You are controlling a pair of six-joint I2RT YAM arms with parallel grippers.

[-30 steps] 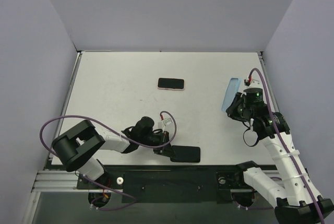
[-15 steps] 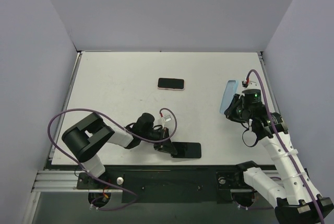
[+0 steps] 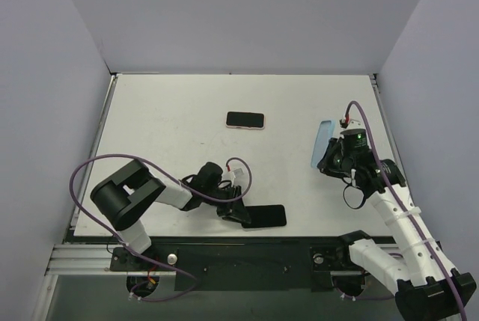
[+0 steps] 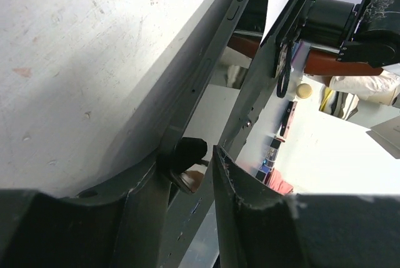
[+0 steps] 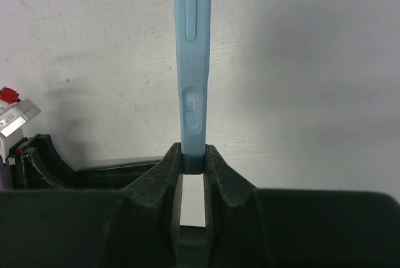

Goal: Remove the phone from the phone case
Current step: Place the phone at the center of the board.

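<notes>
A black phone (image 3: 268, 216) lies flat near the table's front edge, out of its case. In the left wrist view its grey side edge with buttons (image 4: 212, 55) runs diagonally down to my left finger. My left gripper (image 3: 238, 212) is at the phone's left end. Its jaws (image 4: 190, 152) stand a little apart with nothing between them. My right gripper (image 3: 329, 158) is shut on the lower end of a light blue phone case (image 3: 322, 141) and holds it upright above the table at the right. The right wrist view shows the case edge-on (image 5: 192, 43) between the fingers (image 5: 193, 152).
A second dark phone in a pale pink case (image 3: 245, 120) lies flat at the middle back of the table. Grey walls close off the left, back and right. The table's front edge with its mounting rail (image 3: 247, 254) runs just below the black phone.
My right gripper has carried the blue case a little left and toward the front. My left gripper and the black phone have shifted slightly left along the front edge.
</notes>
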